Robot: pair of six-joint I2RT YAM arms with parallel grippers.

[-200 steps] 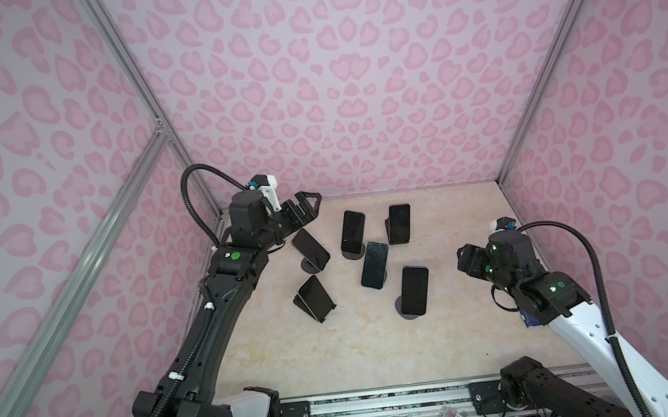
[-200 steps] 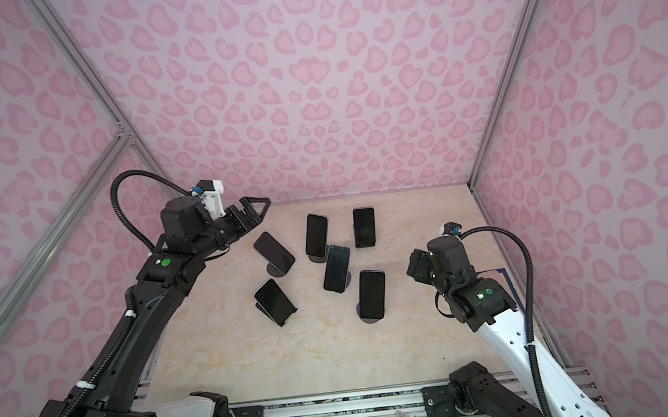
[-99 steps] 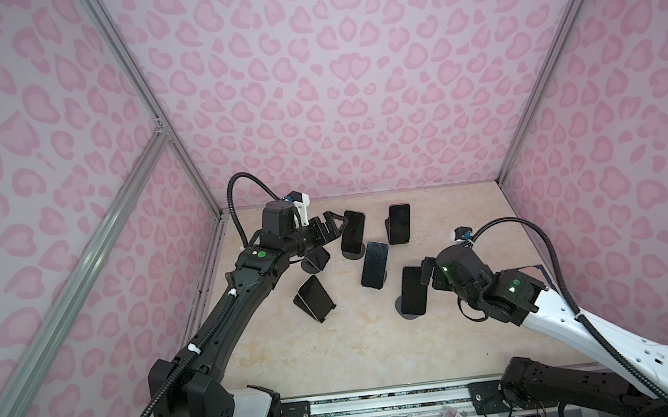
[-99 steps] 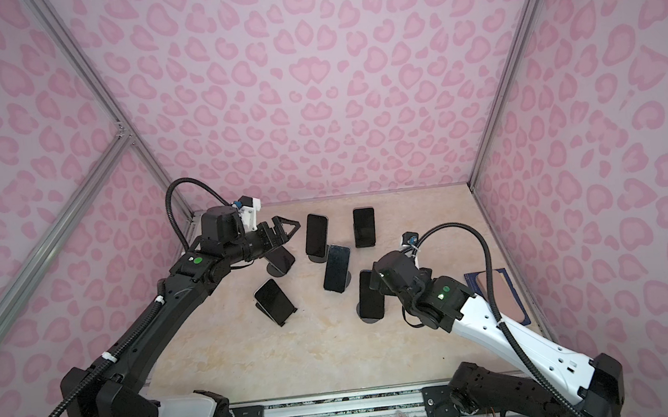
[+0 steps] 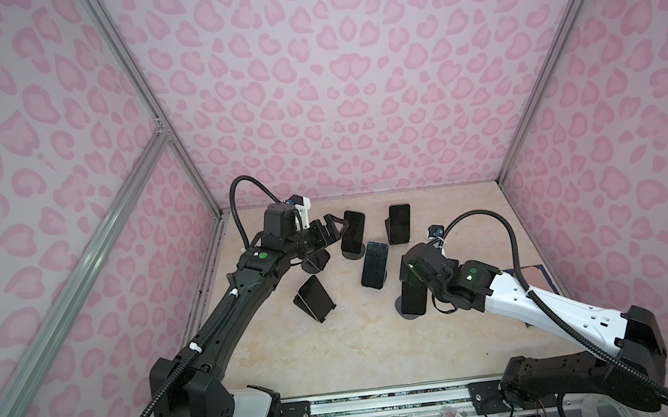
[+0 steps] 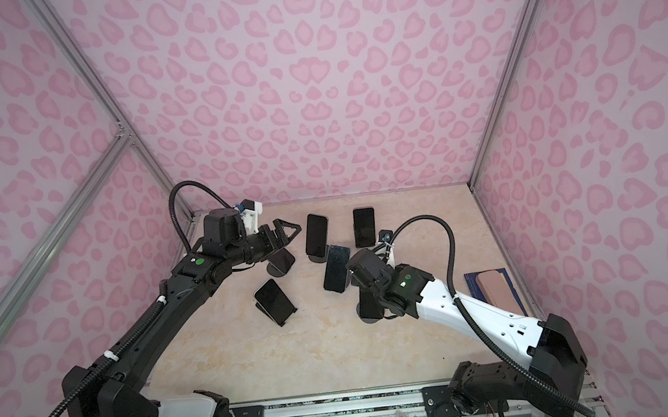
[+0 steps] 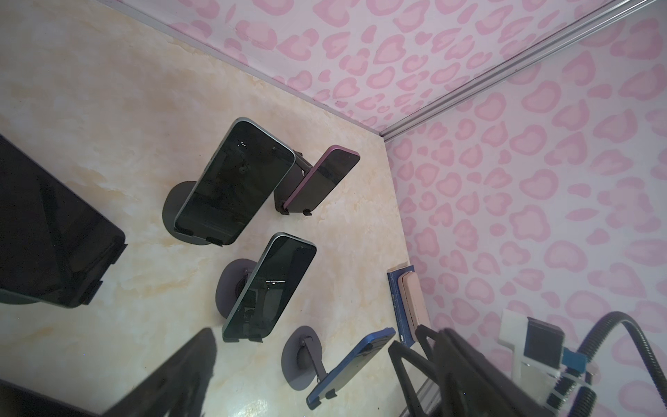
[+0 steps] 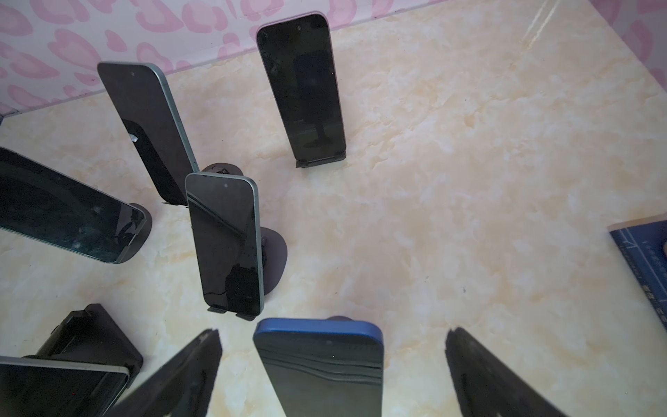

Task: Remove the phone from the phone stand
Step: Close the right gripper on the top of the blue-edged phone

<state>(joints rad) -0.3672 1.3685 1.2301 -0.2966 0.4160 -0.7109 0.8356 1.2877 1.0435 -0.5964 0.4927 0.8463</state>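
Your right end effector (image 8: 332, 334) has swung in from the right edge of the top views to the blue phone (image 5: 413, 299) at the lower right of the cluster. Its jaws are now spread wide and straddle the phone's top edge with a gap on each side, gripping nothing. The blue phone still leans on its stand (image 7: 302, 353) on the desk (image 5: 380, 359), so the lift is not yet done and closing looks like your next move. Your left end effector (image 5: 334, 229) has also moved in, open and empty, just beside a dark phone (image 5: 353, 229) near the cluster's top.
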